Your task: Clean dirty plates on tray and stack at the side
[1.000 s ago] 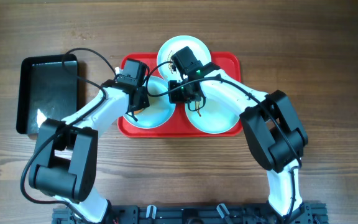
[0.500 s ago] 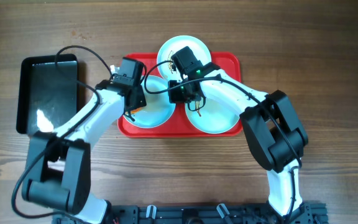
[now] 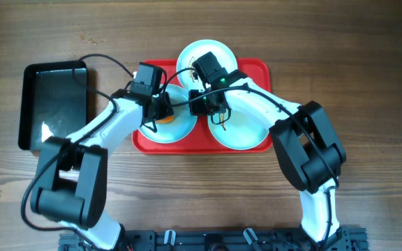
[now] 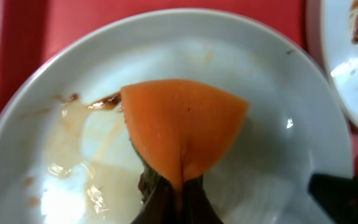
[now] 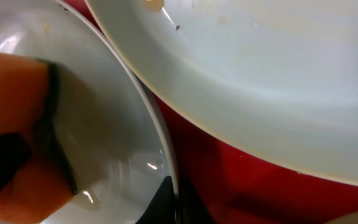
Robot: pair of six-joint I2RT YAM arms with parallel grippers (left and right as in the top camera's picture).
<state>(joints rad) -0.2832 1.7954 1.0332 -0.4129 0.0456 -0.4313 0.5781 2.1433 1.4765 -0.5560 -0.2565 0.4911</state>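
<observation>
Three pale plates lie on the red tray point(image 3: 257, 67): a left plate point(image 3: 179, 130), a top plate point(image 3: 213, 51) and a right plate point(image 3: 248, 131). My left gripper point(image 3: 160, 111) is shut on an orange sponge point(image 3: 165, 118) and presses it on the left plate point(image 4: 272, 81), beside brown sauce streaks point(image 4: 101, 101). My left gripper's point(image 4: 176, 200) fingertips show at the sponge's pinched end. My right gripper point(image 3: 202, 106) is shut on the left plate's rim point(image 5: 161, 146); in the right wrist view that gripper point(image 5: 169, 202) pinches it, with the sponge point(image 5: 11, 87) at left.
A glossy black tray point(image 3: 54, 104) lies on the wooden table to the left of the red tray. In the right wrist view a second plate point(image 5: 260, 74) fills the upper right, with red tray floor point(image 5: 247, 186) below it. Both arms cross over the tray.
My left gripper has slid the sponge to the right across the left plate. My right gripper has stayed on the rim.
</observation>
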